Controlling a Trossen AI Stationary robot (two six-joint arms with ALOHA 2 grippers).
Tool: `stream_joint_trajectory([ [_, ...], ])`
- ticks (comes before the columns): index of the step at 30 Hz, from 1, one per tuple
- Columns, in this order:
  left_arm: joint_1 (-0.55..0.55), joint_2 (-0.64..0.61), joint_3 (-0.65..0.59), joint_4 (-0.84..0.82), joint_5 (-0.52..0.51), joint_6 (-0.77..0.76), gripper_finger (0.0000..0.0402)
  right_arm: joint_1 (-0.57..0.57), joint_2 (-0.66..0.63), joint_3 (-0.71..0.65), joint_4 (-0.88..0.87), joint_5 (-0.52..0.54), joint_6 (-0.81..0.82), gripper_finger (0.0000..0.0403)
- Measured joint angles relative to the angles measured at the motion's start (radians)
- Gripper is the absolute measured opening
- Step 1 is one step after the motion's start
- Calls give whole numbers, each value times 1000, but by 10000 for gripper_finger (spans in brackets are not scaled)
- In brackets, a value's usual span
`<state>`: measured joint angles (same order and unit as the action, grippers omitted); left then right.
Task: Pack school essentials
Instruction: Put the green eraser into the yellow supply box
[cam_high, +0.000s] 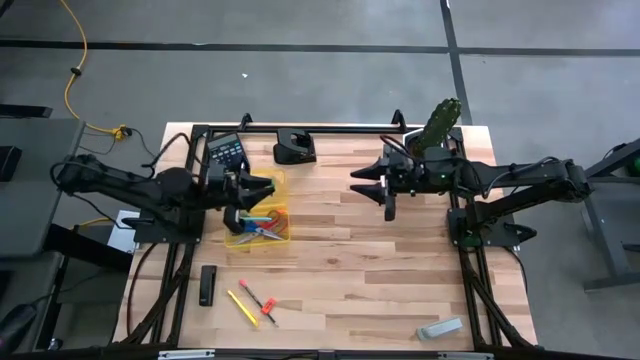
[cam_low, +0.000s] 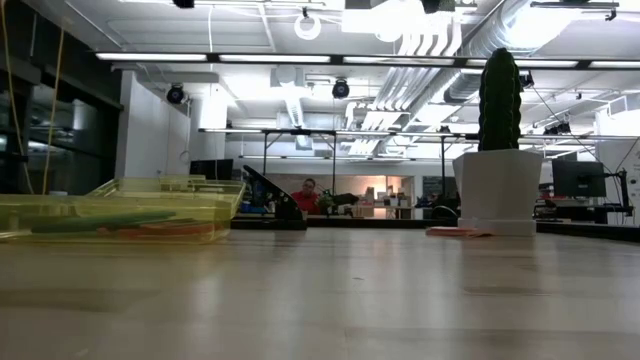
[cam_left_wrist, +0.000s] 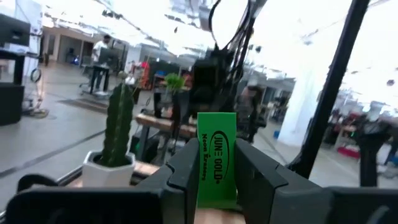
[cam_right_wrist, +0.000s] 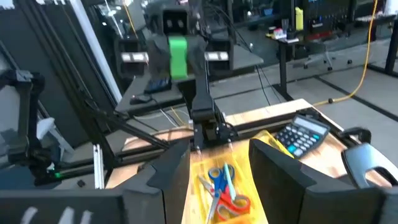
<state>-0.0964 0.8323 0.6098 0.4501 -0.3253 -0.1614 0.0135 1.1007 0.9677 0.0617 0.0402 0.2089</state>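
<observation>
Item nearest the lens, left wrist view: green eraser (cam_left_wrist: 216, 155), flat rectangular block in a printed sleeve, standing upright, clamped between the two dark fingers of the left gripper (cam_left_wrist: 216, 177). In the high view that gripper (cam_high: 245, 200) hangs over the yellow tray (cam_high: 283, 238) at the table's left middle.

Tray contents: blue-handled scissors (cam_right_wrist: 219, 176) and red-handled scissors (cam_right_wrist: 231, 204) lying crossed, with thin pens beside them; in the low view a green pen (cam_low: 95, 220) shows through the tray's clear wall (cam_low: 215, 205).

Loose on the wooden table (cam_high: 380, 260), near its front edge: yellow pen (cam_high: 241, 308), red pen (cam_high: 258, 299), black bar-shaped object (cam_high: 207, 285), grey block (cam_high: 440, 328) well apart at the front right.

Behind the tray: calculator (cam_high: 226, 151), touching or just beside its rear edge. Black stand (cam_high: 294, 148) at the back centre.

Right gripper (cam_high: 388, 187): held above the table's centre right, jaws part open, empty.

Cactus (cam_high: 439, 124) in white pot (cam_low: 497, 190): back right corner, just behind the right arm. A person in red (cam_low: 308, 198) sits far off in the room.
</observation>
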Motion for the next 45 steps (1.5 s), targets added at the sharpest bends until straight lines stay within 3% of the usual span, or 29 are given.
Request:
stream_joint_trajectory([
  [19,33,5,0,0,-12,24,76,0,0,0,21,-4,0,158],
  [22,45,4,0,-128,-76,1,76,0,0,0,21,-4,0,158],
  [25,74,5,0,-368,-90,-92,76,0,0,0,19,-4,0,158],
  [32,85,91,-1,-977,42,-332,76,0,0,0,16,-4,0,158],
  [35,67,156,-11,-1082,125,-370,76,0,0,0,7,-4,0,158],
  [39,38,219,-37,-1079,241,-411,76,0,0,0,-3,-3,0,158],
  [45,-5,284,-57,-1083,275,-449,76,0,0,0,-20,-3,0,158],
])
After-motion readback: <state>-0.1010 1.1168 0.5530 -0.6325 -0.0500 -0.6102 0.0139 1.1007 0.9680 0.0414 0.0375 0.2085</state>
